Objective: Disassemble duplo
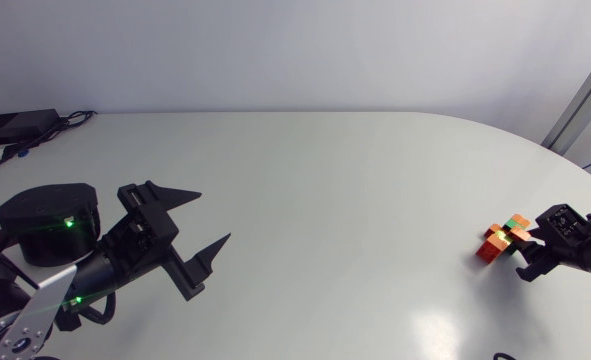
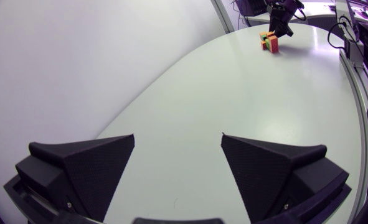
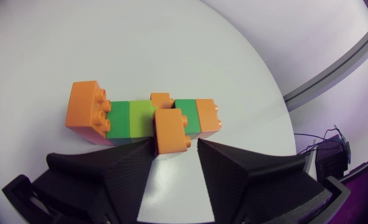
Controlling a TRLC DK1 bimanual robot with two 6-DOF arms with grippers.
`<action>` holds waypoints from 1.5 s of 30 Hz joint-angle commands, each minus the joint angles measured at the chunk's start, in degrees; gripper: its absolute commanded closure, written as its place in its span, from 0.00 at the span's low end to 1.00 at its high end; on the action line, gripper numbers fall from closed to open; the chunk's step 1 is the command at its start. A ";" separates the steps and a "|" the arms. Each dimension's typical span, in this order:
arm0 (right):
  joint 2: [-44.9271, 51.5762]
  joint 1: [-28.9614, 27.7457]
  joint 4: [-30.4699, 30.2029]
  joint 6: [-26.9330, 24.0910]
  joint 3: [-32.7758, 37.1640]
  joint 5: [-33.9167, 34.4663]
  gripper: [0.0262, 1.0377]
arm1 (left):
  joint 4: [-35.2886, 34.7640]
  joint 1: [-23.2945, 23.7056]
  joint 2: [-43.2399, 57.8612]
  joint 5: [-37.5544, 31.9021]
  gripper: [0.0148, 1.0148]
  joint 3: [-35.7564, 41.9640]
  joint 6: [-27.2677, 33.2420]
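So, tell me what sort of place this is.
Probably a robotics lab bench: two robot arms with a black left hand and right hand at a plain white table, and a duplo assembly as practice piece.

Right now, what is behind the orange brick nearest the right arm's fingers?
Behind the orange brick lies a row of lime and green bricks, with another orange piece past it. Their joint is hidden by the brick itself.
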 commanded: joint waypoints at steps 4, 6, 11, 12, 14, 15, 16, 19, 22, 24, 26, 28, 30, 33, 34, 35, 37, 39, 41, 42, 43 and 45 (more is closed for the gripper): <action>2.10 0.29 0.73 1.44 0.33 -0.57 0.89 | 0.30 -0.10 0.83 0.56 0.03 -0.77 1.27; 2.36 0.38 0.73 1.52 0.42 -0.57 0.92 | 0.22 -0.10 0.74 0.56 0.03 -0.77 1.27; -0.10 0.12 0.20 3.11 0.15 -1.98 0.94 | 0.22 -0.10 0.48 0.65 0.03 -0.77 1.27; -1.24 0.03 -0.33 3.37 0.06 -2.50 0.94 | 0.22 -0.10 0.48 0.65 0.03 -0.77 1.27; -3.97 0.12 -2.70 3.46 -0.02 -3.38 0.94 | 0.13 -0.10 0.30 0.65 0.03 -0.77 1.27; -5.20 0.38 -4.02 3.46 -0.02 -3.65 0.94 | 0.13 -0.10 0.30 0.65 0.03 -0.77 1.27; -6.87 0.64 -5.51 3.46 -0.02 -3.91 0.94 | 0.13 -0.10 0.22 0.65 0.03 -0.77 1.27; -12.76 2.66 -11.49 3.81 0.24 -5.67 0.94 | 0.04 -0.10 -0.13 0.65 0.03 -0.86 1.27; -17.77 7.76 -15.97 5.22 0.59 -5.76 0.94 | 0.04 -0.02 -0.31 0.65 0.03 -0.95 1.27; -20.14 13.04 -18.61 6.89 1.47 -4.88 0.94 | 0.04 0.07 -0.40 0.65 0.03 -0.95 1.27; -20.93 19.01 -20.63 9.43 2.88 -3.12 0.94 | 0.04 0.07 -0.57 0.82 0.03 -0.95 1.27; -20.75 24.46 -20.89 11.90 3.67 -0.75 0.94 | 0.04 0.16 -0.66 0.91 0.03 -0.95 1.27; -20.05 29.91 -20.72 13.92 4.19 2.33 0.94 | -0.05 0.25 -0.66 0.91 0.03 -0.95 1.27; -19.26 37.12 -20.19 16.29 4.46 6.20 0.94 | -0.05 0.25 -0.66 1.00 0.03 -0.95 1.27; -19.00 39.05 -20.28 17.08 4.72 6.64 0.94 | -0.05 0.25 -0.75 1.00 0.03 -0.95 1.27; -18.73 40.99 -20.36 18.05 4.99 6.99 0.94 | -0.05 0.25 -0.84 1.00 0.03 -0.95 1.27; -18.12 45.38 -20.89 19.45 5.25 7.60 0.94 | -0.13 0.25 -1.19 1.08 0.03 -0.95 1.27; -17.24 49.60 -20.89 20.86 5.34 8.04 0.93 | -0.40 0.33 -1.54 1.44 0.03 -0.95 1.27; -15.83 53.91 -20.36 22.62 5.51 8.31 0.93 | -0.49 0.42 -1.63 1.70 0.03 -0.95 1.27; -15.04 55.93 -19.84 23.76 5.60 8.48 0.93 | -0.49 0.42 -1.63 1.79 0.03 -0.95 1.27; -14.16 57.86 -19.22 24.46 5.51 8.83 0.93 | -0.49 0.42 -1.63 1.88 0.03 -0.95 1.27; -12.23 61.55 -17.73 25.78 5.51 9.54 0.93 | -0.49 0.42 -1.72 1.88 0.03 -0.95 1.27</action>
